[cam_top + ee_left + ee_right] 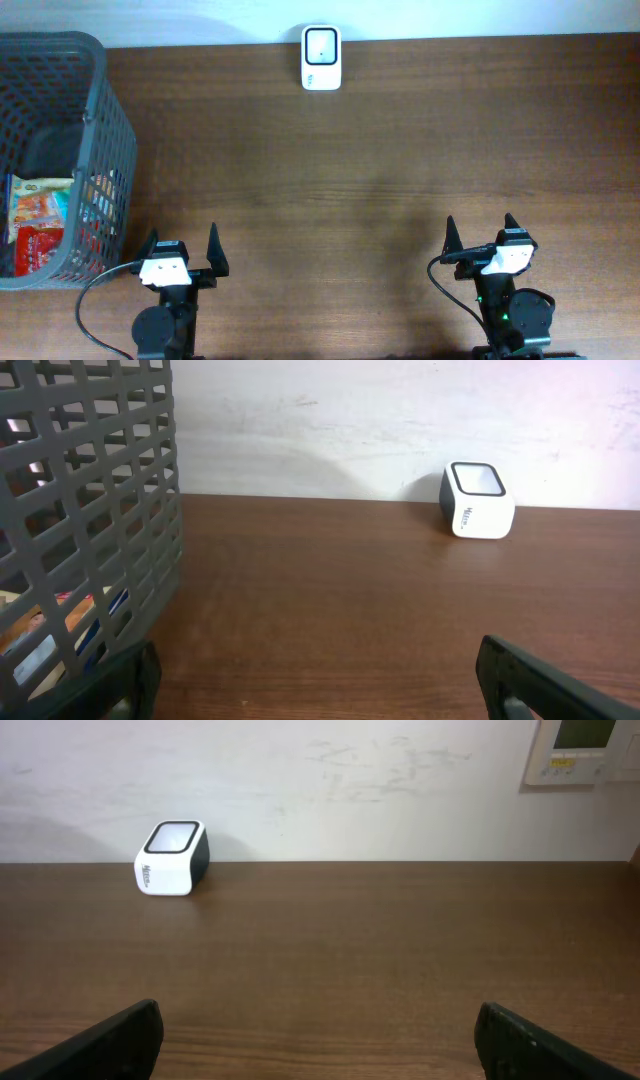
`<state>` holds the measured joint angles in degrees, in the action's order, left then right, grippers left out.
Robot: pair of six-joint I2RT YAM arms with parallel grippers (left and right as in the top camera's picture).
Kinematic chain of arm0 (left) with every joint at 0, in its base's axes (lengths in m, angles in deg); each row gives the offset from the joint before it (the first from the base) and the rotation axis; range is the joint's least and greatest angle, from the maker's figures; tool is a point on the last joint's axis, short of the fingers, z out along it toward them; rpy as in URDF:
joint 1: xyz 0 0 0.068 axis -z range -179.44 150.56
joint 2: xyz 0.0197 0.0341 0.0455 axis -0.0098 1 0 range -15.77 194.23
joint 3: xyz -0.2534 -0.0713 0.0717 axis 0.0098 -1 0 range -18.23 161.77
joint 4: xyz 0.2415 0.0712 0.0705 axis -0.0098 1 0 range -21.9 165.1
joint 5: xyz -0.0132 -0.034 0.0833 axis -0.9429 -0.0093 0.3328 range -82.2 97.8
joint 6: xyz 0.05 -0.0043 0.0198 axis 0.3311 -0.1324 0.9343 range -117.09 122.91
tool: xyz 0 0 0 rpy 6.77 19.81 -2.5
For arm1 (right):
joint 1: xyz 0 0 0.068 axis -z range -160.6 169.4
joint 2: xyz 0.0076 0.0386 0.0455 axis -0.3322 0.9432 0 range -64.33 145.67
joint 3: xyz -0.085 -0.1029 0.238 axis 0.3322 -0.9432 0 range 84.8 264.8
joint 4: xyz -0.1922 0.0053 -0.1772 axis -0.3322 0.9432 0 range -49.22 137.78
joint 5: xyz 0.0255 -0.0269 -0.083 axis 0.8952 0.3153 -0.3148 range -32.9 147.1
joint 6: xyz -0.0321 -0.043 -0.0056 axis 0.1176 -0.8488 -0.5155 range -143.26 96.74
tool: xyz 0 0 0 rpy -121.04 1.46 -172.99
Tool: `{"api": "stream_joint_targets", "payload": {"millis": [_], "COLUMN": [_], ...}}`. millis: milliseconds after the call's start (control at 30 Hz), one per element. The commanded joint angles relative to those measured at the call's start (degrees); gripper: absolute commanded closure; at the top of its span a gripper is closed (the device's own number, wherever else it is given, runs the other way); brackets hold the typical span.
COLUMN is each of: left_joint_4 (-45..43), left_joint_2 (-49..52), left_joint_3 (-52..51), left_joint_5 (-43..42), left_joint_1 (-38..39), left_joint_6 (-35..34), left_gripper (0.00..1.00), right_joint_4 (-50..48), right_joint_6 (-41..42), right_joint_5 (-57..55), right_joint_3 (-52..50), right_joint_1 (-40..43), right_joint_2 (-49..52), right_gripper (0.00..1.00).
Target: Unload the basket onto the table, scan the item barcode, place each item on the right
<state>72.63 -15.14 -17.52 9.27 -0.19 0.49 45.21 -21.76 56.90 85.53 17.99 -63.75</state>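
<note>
Packets (38,215) for scanning lie inside the basket (112,150), low against its near wall. Colours are red/orange/white. A dark object sits deeper in the basket, ID unclear. No barcode shows in any view.

Scanner (321,58): well to the right of the basket, at the far table (350,180) edge by the wall, window facing up.

L gripper (182,240): outside the basket, just beside its near-right corner. Jaws stand fully apart w/ nothing between them.
R gripper (480,228): well right of the basket, near table edge. Jaws wide apart, empty.

Assessment: pick not yet begun; the step in hand is fetching one packet.

Recommendations:
- Use the L arm, since it is nearest the basket.
- Raise it above the basket rim before you cross over. The mesh wall blocks any side approach.
- Come down from the top and take the uppermost packet only.
- Pinch it at an edge so the fingers don't cover a printed face.
- The packets look like soft film and are likely to slip or crumple, so close firmly.
- Find the barcode side before you carry the packet away from the basket to the scanner window.

Position vs hand: the packets lie left of the L gripper and slightly beyond it, w/ the basket wall between and the rim above them. In the left wrist view they show through the mesh at lower left.
</note>
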Motion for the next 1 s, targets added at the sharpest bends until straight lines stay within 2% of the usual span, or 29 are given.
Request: {"api": "stream_joint_targets", "payload": {"millis": [0, 200, 267, 400, 433, 467, 500, 533, 567, 600, 667, 733, 867, 900, 967], "left_joint_4": [0.2, 0.2, 0.2, -2.3, -4.9, -12.0, -17.3, -26.3, -31.3, -40.5, -44.0, -41.0, -22.5, -16.8, -14.9], "left_joint_2": [-0.2, -0.2, -0.2, -0.2, -0.2, -0.2, -0.2, -0.2, -0.2, -0.2, -0.2, -0.2, 2.8, 4.6, 5.7], "left_joint_3": [-0.2, -0.2, -0.2, -0.2, -0.1, -0.1, -0.1, -0.1, -0.1, 0.2, 3.1, 8.0, 26.6, 30.6, 32.7], "left_joint_5": [-0.2, 0.0, 0.4, 2.3, -3.1, -14.5, -21.7, -29.8, -32.1, -35.0, -35.2, -35.2, -31.8, -32.9, -39.8], "left_joint_1": [0.2, 0.2, 0.2, 0.2, 0.3, 0.3, 0.3, 0.3, 0.3, 0.3, 0.3, 0.3, 0.2, 0.2, 0.2], "left_joint_6": [0.7, 1.2, 9.4, 12.2, 8.6, 7.6, 7.6, 7.6, 7.6, 7.6, 5.8, 5.0, 5.7, 5.7, 5.7], "left_gripper": [0.01, 0.01, 0.01, 0.01, 0.01, 0.01, 0.01, 0.01, 0.01, 0.01, 0.01, 0.01, 0.01, 0.01, 0.01], "right_joint_4": [0.3, 0.3, 0.3, 0.3, 0.3, 0.3, 0.3, 0.3, 0.3, 0.3, 0.3, 0.3, 0.3, 0.3, 0.3], "right_joint_6": [0.3, 0.3, 0.3, 0.3, 0.3, 0.3, 0.3, 0.3, 0.3, 0.3, 0.3, 0.3, 0.3, 0.3, 0.3], "right_joint_5": [-0.5, -0.5, -0.5, -0.5, -0.5, -0.5, -0.5, -0.5, -0.5, -0.5, -0.5, -0.5, -0.5, -0.5, -0.5], "right_joint_3": [-0.4, -0.4, -0.4, -0.4, -0.4, -0.4, -0.4, -0.4, -0.4, -0.4, -0.4, -0.4, -0.4, -0.4, -0.4], "right_joint_1": [0.3, 0.3, 0.3, 0.3, 0.3, 0.3, 0.3, 0.3, 0.3, 0.3, 0.3, 0.3, 0.3, 0.3, 0.3], "right_joint_2": [-0.4, -0.4, -0.4, -0.4, -0.4, -0.4, -0.4, -0.4, -0.4, -0.4, -0.4, -0.4, -0.4, -0.4, -0.4], "right_gripper": [0.01, 0.01, 0.01, 0.01, 0.01, 0.02, 0.01, 0.01, 0.01, 0.02, 0.01, 0.02, 0.01, 0.02, 0.01]}}
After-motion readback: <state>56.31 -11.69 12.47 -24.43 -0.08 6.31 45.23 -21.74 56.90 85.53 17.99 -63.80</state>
